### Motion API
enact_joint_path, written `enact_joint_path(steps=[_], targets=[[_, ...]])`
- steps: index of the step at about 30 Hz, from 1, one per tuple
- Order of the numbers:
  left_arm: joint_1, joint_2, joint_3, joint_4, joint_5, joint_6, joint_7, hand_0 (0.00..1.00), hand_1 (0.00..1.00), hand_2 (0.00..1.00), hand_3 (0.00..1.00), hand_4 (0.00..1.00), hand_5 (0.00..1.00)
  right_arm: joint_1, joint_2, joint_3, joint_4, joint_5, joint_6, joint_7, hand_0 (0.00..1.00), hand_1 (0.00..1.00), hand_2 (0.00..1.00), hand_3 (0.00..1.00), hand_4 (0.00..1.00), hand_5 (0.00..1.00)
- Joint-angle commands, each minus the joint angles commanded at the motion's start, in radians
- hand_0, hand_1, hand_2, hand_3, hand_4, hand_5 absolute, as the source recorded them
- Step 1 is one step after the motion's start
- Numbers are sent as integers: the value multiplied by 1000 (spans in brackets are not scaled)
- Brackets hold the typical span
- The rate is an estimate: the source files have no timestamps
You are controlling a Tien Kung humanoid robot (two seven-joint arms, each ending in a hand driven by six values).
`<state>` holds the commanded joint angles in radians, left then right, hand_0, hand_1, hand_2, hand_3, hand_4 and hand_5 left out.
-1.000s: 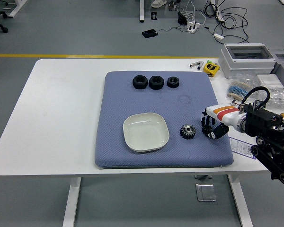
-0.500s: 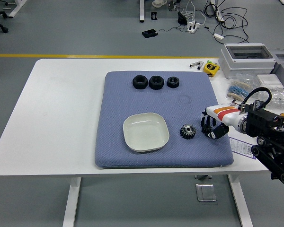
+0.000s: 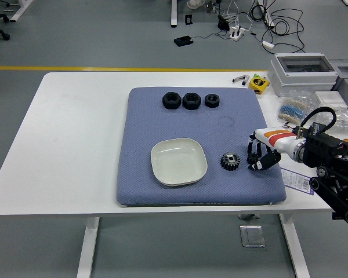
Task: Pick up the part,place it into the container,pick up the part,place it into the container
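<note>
A dark toothed gear part (image 3: pixel 229 161) lies on the blue mat (image 3: pixel 145 121), just right of the white square dish (image 3: pixel 178 161), which holds nothing. Three black nuts (image 3: pixel 191 100) sit in a row near the mat's far edge. My right hand (image 3: pixel 258 157) hovers low over the mat a short way right of the gear, fingers closed on another small black gear. The left arm does not show.
A grey box with a clear lid (image 3: pixel 301 72), bags of small parts (image 3: pixel 313 107), a yellow tape measure (image 3: pixel 258 83) and a label card (image 3: pixel 294 178) crowd the table's right side. Bare white table (image 3: pixel 75 139) stretches left of the mat.
My right hand has edged slightly up and to the right, away from the gear. Nothing else has moved.
</note>
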<state>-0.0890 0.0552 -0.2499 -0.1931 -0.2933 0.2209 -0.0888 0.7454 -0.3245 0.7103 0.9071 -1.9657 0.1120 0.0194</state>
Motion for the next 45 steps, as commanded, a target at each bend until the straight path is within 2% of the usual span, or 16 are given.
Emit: enact_joint_path(steps=[8,10,11,16,17,22,23,25,28,29,34,35,41,45], targets=[[-3,0,4,0,-5,0,-2,727,643,737,592,618,596,0,6,-1,-28,-4,5,-4,2,111,267,432,836,416],[-3,0,5,0,-7,0,-3,727,643,737,592,618,596,-2,6,0,-28,-9,3,-5,2,111,267,432,836,416],[-3,0,5,0,-8,0,-3,726,643,738,592,618,595,-2,5,0,-28,-11,3,-5,2,121,265,467,831,416],[-3,1,3,-1,-3,0,-2,726,643,738,592,618,595,1,6,2,-21,-7,10,-1,2,121,265,467,831,416],[-4,1,3,-1,-2,0,-1,726,642,738,593,618,595,1,6,3,-19,-5,10,0,23,162,300,504,849,313],[-4,1,2,-1,1,0,-1,726,642,738,593,618,595,1,5,4,-13,2,1,12,23,162,300,504,849,313],[-4,2,1,-1,2,0,0,726,642,736,592,618,595,1,5,4,-12,3,2,12,67,212,367,512,858,275],[-5,2,1,-2,3,0,0,726,642,736,592,618,595,1,4,5,-9,7,4,12,67,212,367,512,858,275],[-5,2,2,-1,1,0,-1,726,642,736,592,618,595,-2,-2,13,14,12,6,9,67,212,367,512,858,275],[-5,2,3,-2,0,0,-1,726,642,737,592,618,594,-3,-4,16,23,10,7,5,73,202,350,491,817,338],[-6,3,0,-1,5,0,0,726,642,737,592,618,594,-6,-17,39,72,-28,46,-35,73,202,350,491,817,338],[-6,3,0,-1,5,0,0,726,641,736,593,619,593,-8,-20,43,80,-35,51,-39,113,210,335,497,948,363],[-5,3,-4,-1,10,1,2,727,641,736,593,619,593,-17,-40,67,132,-86,78,-58,129,210,332,505,961,359],[-4,3,-9,-1,18,2,4,727,641,736,593,619,593,-21,-42,66,130,-93,74,-60,129,210,332,505,961,359]])
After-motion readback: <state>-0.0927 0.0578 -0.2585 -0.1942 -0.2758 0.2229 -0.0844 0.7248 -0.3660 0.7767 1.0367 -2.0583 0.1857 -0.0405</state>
